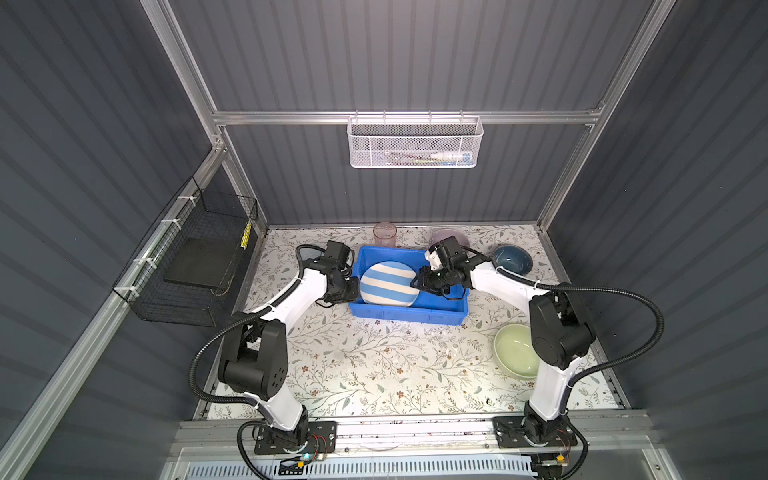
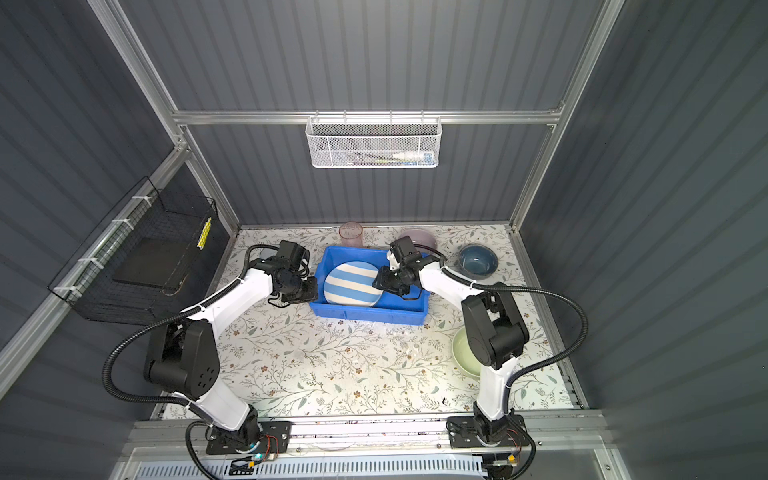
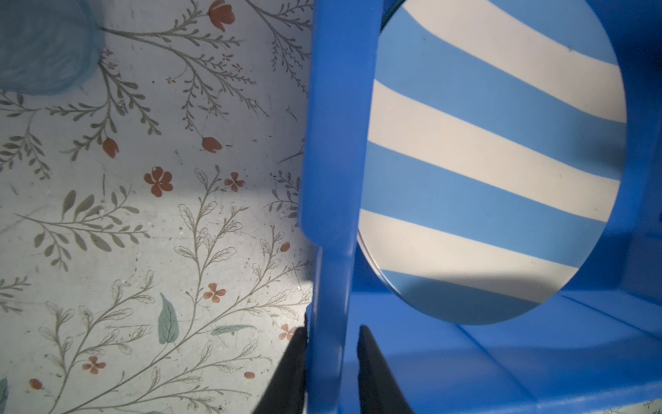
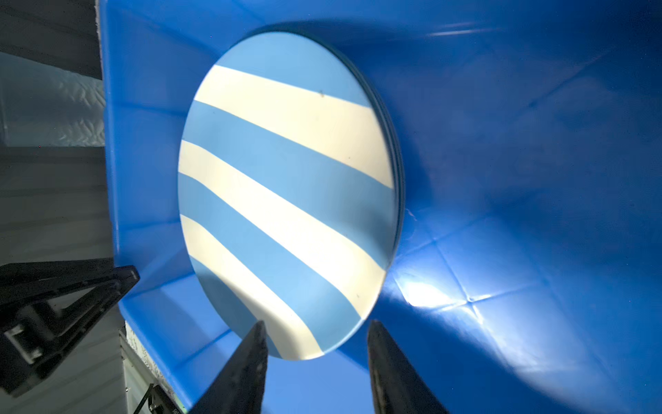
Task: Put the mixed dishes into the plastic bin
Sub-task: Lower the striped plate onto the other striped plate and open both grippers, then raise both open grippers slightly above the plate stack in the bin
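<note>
The blue plastic bin stands at the back middle of the floral table. A blue-white striped plate lies in its left half, with thin rims of other plates showing under it. My left gripper is shut on the bin's left wall, one finger outside and one inside. Just off the plate's right edge, my right gripper is open over the bin and holds nothing.
Outside the bin stand a pink tumbler, a lilac bowl partly behind the right wrist, a dark blue bowl, a pale green bowl and a blue tumbler. A white mesh basket and a black wire basket hang on the walls.
</note>
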`<state>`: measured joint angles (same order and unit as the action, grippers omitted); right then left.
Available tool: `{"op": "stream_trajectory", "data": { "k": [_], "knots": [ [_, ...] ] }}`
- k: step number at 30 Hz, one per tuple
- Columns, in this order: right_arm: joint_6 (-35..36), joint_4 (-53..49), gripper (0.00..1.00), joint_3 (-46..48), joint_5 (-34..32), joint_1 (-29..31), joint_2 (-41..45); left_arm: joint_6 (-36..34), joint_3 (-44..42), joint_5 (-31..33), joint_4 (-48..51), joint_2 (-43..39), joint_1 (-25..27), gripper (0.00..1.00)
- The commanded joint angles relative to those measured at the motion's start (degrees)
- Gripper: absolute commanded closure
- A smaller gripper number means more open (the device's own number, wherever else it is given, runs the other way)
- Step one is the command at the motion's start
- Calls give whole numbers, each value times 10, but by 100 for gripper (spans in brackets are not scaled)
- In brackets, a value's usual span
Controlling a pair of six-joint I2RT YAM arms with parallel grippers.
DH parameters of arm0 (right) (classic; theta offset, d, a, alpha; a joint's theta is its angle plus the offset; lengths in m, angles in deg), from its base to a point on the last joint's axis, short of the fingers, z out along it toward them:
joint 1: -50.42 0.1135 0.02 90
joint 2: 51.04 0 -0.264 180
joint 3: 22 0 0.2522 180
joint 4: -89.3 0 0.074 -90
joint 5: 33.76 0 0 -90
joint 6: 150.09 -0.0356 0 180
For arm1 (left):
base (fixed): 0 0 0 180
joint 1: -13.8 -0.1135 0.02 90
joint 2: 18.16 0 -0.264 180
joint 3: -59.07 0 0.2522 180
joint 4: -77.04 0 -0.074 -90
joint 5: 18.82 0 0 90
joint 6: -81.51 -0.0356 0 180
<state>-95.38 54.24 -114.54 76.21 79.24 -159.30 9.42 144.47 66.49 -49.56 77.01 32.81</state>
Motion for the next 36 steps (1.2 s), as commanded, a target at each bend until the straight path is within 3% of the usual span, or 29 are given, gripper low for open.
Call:
{"op": "stream_trajectory", "data": {
  "k": [1,6,10,14,28,36],
  "knots": [
    [18,-28,53,-9,-21,4,8,-13,19,-17,11,7,0,74],
    [14,-66,52,-21,-59,11,8,-16,22,-15,16,4,0,74],
    [15,-121,42,-46,-110,25,3,-16,24,-15,18,3,0,74],
    [17,-152,39,-65,-138,41,-12,-17,28,-16,20,4,0,74],
    [1,-147,37,-120,-116,53,-81,-20,27,-23,31,-6,0,75],
    [-7,-78,37,-118,-86,53,-91,-25,29,-30,39,-10,0,75]
  ]
}}
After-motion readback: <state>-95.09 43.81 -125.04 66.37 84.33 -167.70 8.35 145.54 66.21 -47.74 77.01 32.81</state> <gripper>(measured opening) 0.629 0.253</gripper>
